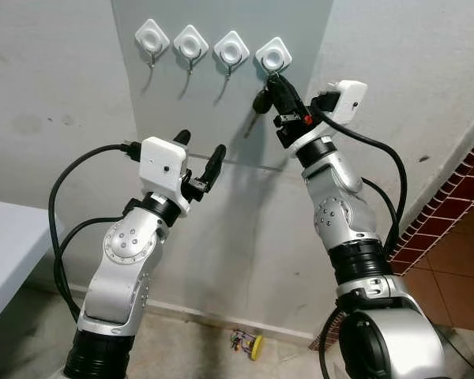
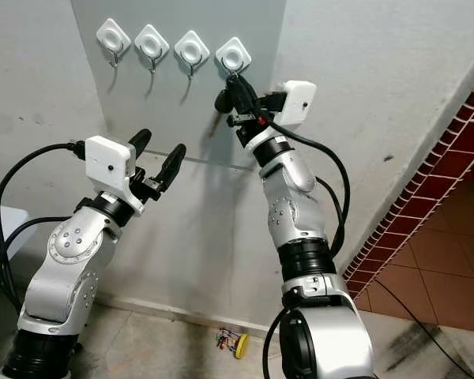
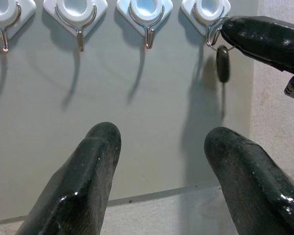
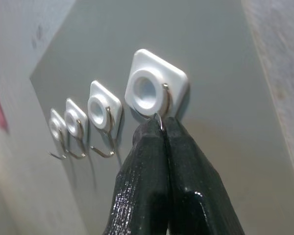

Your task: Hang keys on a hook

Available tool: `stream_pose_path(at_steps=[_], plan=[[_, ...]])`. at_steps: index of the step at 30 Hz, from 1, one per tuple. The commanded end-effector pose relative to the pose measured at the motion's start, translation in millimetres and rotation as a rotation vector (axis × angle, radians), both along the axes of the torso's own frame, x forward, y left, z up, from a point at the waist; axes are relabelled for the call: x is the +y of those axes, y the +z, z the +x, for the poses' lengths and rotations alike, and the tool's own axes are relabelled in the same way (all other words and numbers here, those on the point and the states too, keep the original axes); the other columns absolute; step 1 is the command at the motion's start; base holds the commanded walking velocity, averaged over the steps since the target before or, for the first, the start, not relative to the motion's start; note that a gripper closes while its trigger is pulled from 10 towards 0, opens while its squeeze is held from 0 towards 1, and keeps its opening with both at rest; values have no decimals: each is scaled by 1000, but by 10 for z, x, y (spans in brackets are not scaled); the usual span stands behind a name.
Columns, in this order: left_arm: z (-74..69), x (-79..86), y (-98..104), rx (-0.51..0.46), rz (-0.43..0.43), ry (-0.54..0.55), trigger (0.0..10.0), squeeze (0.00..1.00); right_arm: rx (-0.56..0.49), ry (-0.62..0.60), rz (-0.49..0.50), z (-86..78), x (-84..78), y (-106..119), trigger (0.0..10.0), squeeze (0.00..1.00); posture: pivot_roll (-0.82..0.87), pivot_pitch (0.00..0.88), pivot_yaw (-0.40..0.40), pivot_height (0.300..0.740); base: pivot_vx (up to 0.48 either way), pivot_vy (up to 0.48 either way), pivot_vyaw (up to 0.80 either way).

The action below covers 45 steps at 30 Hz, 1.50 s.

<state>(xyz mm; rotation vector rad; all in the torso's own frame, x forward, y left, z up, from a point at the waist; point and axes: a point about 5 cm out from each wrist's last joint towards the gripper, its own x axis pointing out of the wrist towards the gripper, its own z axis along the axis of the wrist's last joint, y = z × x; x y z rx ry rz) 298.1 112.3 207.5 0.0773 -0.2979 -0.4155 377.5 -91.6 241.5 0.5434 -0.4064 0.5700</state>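
Up on the wall, a grey panel (image 1: 221, 103) is carrying a row of four white hooks, and everything is arranging itself around the one at the robot's right end of that row, the rightmost hook (image 1: 273, 57). The right gripper (image 1: 278, 83) is reaching up to it, its two black fingers pressed together with no gap between them, their tips sitting right at the wire of that hook. In the right wrist view the fingers (image 4: 152, 186) are closing around a thin bit of metal at the hook's lower curve; whether that is the key ring or the hook's own wire I cannot tell. The keys (image 1: 261, 102) are dangling just below the rightmost hook as a dark oval shape, beside the right gripper's fingers and close against the panel.

The left gripper (image 1: 199, 154) is hovering lower than the rightmost hook and off to its left, apart from the panel, its fingers spread wide and holding nothing.

Far below the rightmost hook, at the foot of the wall, a small yellow object (image 1: 254, 346) is lying on the floor. A white table edge (image 1: 8, 245) is showing well to the left.
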Motion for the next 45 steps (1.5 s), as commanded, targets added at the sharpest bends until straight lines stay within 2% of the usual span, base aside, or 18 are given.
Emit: stream_pose_path(at_steps=[1, 8, 15, 16, 17, 23, 34, 45], plan=[[-9, -7, 72, -24, -3, -1, 10000, 0, 3, 19, 50, 20, -26, 54, 10000, 0, -6, 0, -59, 740, 0, 0, 0], [-12, 4, 77, -24, -4, 2, 10000, 0, 97, 56, 168, 28, -58, -49, 10000, 0, -10, 0, -53, 740, 0, 0, 0], [-10, 12, 79, -22, -7, 7, 10000, 0, 136, 73, 190, 19, -51, -120, 10000, 0, -7, 0, -53, 740, 0, 0, 0], [-10, 15, 78, -22, -7, 7, 10000, 0, 143, 74, 197, 18, -49, -128, 10000, 710, -7, 0, -53, 740, 0, 0, 0], [-11, 20, 78, -21, -7, 9, 10000, 0, 149, 75, 202, 14, -46, -146, 10000, 1000, -5, 0, -54, 740, 0, 0, 0], [-15, 46, 71, -20, -3, 23, 10000, 0, 168, 80, 235, -27, -49, -227, 10000, 1000, -2, 0, -54, 740, 0, 0, 0], [-18, 56, 68, -18, -1, 29, 10000, 0, 166, 68, 219, -70, -67, -278, 10000, 1000, -5, 0, -51, 740, 0, 0, 0], [3, 127, -76, 1, 25, 97, 10000, 0, 215, 26, 81, -246, -142, -639, 10000, 1000, -11, 0, -51, 740, 0, 0, 0]])
